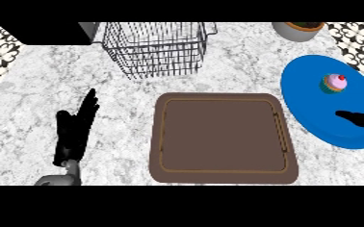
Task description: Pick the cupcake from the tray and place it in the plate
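- On the marble counter point(43, 77), dead centre, lies the brown tray point(225, 138).
- At three o'clock, the blue plate point(313, 103) carries the cupcake point(334, 83).
- Left hand point(74, 130), eight o'clock, fingers straight and released.
- Right hand point(351, 117), four o'clock: only a dark tip shows, grip unreadable.

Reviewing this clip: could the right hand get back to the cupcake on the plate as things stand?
Probably yes. The right hand shows at the view's right edge over the blue plate, with the cupcake just beyond it and only bare plate between them. Its fingers are too cut off to judge.
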Available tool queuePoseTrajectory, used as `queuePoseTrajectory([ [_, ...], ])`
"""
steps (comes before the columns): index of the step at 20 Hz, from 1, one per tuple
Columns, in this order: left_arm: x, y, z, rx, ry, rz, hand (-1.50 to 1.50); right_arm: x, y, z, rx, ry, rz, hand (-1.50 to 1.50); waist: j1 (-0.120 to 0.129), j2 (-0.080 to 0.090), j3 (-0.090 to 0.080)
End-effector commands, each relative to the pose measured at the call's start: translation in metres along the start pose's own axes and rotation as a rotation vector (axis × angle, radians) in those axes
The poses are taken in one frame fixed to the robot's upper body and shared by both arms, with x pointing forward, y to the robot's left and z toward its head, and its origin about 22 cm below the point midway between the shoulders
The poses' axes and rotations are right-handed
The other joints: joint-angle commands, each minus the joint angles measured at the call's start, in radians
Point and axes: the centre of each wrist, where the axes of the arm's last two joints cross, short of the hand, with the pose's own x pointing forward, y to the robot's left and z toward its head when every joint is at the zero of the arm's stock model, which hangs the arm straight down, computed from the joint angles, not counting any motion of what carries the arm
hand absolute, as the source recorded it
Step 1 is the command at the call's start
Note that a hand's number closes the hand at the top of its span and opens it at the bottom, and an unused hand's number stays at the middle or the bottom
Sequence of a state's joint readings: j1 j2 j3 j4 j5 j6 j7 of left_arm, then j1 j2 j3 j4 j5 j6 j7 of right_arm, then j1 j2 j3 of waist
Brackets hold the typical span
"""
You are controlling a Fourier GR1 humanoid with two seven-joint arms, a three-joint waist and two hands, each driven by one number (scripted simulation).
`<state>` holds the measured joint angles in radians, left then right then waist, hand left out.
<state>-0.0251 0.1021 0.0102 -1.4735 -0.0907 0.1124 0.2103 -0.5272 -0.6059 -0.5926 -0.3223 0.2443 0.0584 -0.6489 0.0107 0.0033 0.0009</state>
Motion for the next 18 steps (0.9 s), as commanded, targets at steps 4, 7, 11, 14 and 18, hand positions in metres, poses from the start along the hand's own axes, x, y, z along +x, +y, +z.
queuePoseTrajectory([
  [4, 0.018, -0.013, -0.004, 0.009, -0.013, 0.010, 0.00, -0.004, -0.018, 0.005, -0.045, 0.027, 0.074, -1.50, 0.005, 0.002, 0.001],
  [7, -0.001, -0.005, -0.006, -0.013, 0.010, -0.009, 0.00, -0.005, -0.032, 0.007, -0.063, 0.049, 0.058, -1.50, 0.007, 0.004, 0.002],
  [11, 0.019, -0.021, -0.009, -0.005, 0.006, 0.004, 0.00, -0.014, -0.028, 0.016, -0.058, 0.061, 0.066, -1.50, 0.005, 0.003, 0.002],
  [14, 0.004, -0.009, -0.016, -0.006, -0.014, -0.002, 0.00, -0.015, -0.049, 0.022, -0.078, 0.073, 0.092, -1.50, 0.007, 0.006, 0.002],
  [18, 0.015, -0.009, -0.011, -0.022, -0.009, 0.014, 0.00, -0.011, -0.072, 0.026, -0.139, 0.057, 0.089, -1.50, 0.013, 0.008, 0.004],
])
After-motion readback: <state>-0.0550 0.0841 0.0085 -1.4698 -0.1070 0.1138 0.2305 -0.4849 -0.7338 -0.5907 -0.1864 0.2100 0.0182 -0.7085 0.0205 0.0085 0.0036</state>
